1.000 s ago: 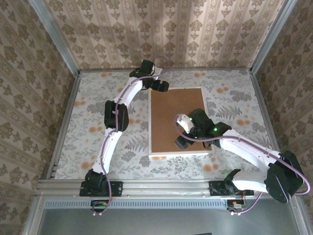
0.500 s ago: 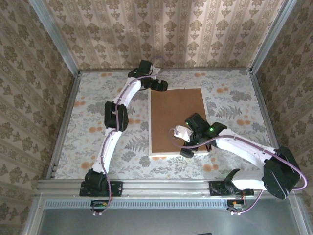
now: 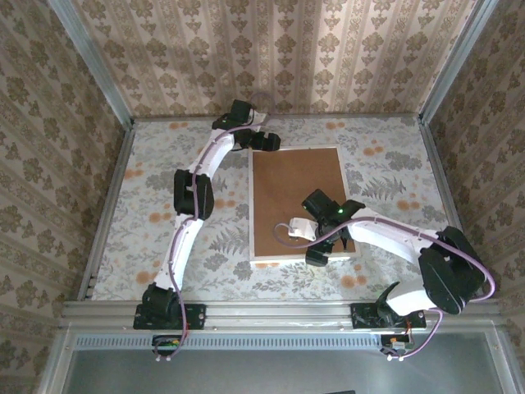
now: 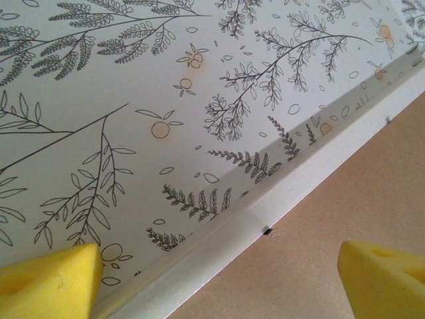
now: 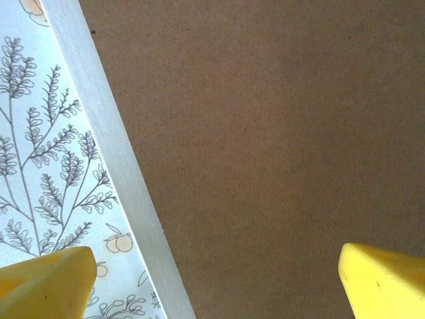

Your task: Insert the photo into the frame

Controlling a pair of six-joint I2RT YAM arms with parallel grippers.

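Left pincer [image 3: 271,143]: at the upper left corner of the frame [image 3: 279,260], in the upper middle of the overhead view. Jaws spread wide, nothing gripped. In its own wrist view the left pincer [image 4: 216,289] shows yellow fingertips [image 4: 46,279] in the two bottom corners. One sits over the patterned surface [image 4: 166,100], the other over the brown board [image 4: 345,199]. The white frame edge [image 4: 279,199] runs between them on a diagonal, lower left to upper right. There is a small dark notch [image 4: 265,230] where edge meets board.

Right pincer [image 3: 316,253]: low over the lower right part of the frame, just above its bottom edge in the overhead view. Jaws also spread wide, holding nothing. In its wrist view the right pincer [image 5: 212,286] has its yellow fingertips [image 5: 385,282] in the bottom corners. The frame's white edge [image 5: 113,146] slants from upper left to bottom centre, with brown board [image 5: 279,133] to its right and leafy surface [image 5: 40,166] to its left.

Frame: lies flat near the middle of the surface [image 3: 139,205], long side running away from the arm bases. The brown board [image 3: 287,189] fills it from rim to rim.

Surroundings: pale cover printed with leaves and orange fruit, patterned walls [image 3: 287,49] on three sides, a metal rail [image 3: 271,310] along the bottom carrying both arm bases.
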